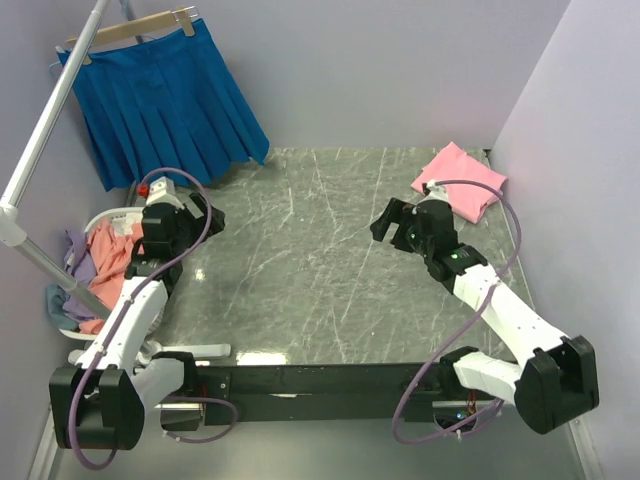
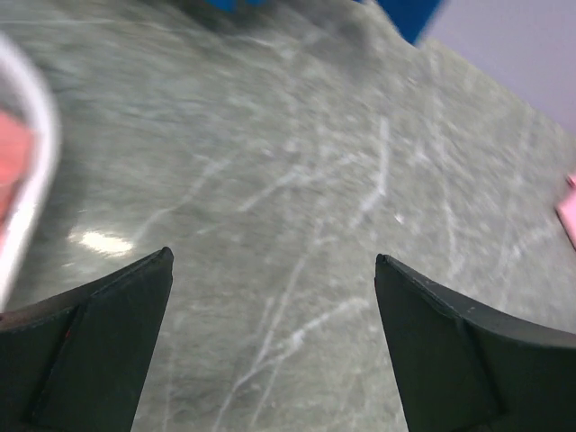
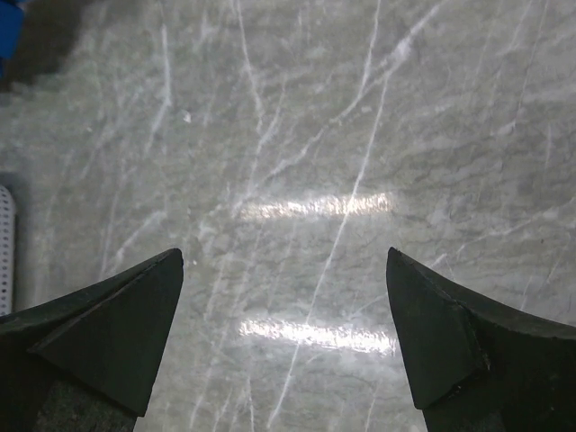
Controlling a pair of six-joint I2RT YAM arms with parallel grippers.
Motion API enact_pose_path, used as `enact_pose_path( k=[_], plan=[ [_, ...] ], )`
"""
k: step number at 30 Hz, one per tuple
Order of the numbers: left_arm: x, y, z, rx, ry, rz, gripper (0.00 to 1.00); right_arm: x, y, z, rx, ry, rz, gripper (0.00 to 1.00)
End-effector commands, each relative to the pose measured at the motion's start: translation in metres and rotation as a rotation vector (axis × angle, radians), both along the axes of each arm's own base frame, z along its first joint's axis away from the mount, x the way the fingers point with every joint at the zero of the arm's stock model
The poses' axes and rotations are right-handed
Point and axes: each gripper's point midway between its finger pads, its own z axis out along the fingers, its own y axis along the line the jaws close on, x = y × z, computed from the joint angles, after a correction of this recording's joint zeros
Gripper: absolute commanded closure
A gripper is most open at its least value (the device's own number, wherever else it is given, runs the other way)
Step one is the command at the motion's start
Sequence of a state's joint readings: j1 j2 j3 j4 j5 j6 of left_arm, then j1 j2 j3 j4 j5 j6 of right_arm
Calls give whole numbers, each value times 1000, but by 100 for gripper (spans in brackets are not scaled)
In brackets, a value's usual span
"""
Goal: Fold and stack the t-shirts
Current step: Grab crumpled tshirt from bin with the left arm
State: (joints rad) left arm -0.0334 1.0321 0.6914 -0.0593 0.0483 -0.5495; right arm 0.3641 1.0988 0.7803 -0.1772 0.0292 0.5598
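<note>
The right gripper (image 3: 283, 256) is spread wide: its two black wedge-shaped fingers (image 3: 108, 333) sit at the lower corners, with nothing between them. Below lies a grey marble-patterned tabletop (image 3: 360, 108) with white veins and two bright glare streaks. A white perforated plastic edge (image 3: 4, 243) shows at the left border, and a blue patch (image 3: 7, 36) at the upper left corner.

Lab test cell, I'd say: plain lilac walls (image 1: 400, 70) boxing in my marble-look surface (image 1: 320, 280), clothes rail (image 1: 52, 108) rigged left.
</note>
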Motion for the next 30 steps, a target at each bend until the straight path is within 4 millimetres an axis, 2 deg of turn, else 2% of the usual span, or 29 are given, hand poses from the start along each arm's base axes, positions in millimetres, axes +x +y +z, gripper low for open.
enact_pose_path(
  k=[1,4,7,10,14,15,17,20,21,23,26,30],
  plan=[
    [-2,39,21,7,-4,255,1,6,8,6,-31,-2,12,0],
    [-3,43,26,-4,-14,291,1,7,12,2,-30,9,26,0],
    [-12,62,1,-64,75,473,1,5,21,0,-6,-3,71,0],
    [-8,59,-20,-41,172,454,1,6,21,5,-23,-21,74,0],
    [1,50,-57,-54,277,419,1,2,20,-3,-56,-7,97,0],
    [-12,56,-73,-45,364,469,1,1,20,-7,-65,-1,101,0],
    [-19,67,-90,-21,414,551,1,0,12,-20,-97,9,71,0],
    [-43,96,-104,-21,459,740,0,1,3,-31,-156,39,46,0],
    [-50,107,-105,-25,463,792,0,2,0,-31,-173,45,35,0],
    [-52,116,-96,3,419,818,1,4,-2,-34,-193,63,29,0],
    [-43,118,-71,30,329,770,1,8,4,-36,-173,59,42,0],
    [-37,117,-37,42,243,721,0,12,25,-39,-94,70,98,0]
  ],
)
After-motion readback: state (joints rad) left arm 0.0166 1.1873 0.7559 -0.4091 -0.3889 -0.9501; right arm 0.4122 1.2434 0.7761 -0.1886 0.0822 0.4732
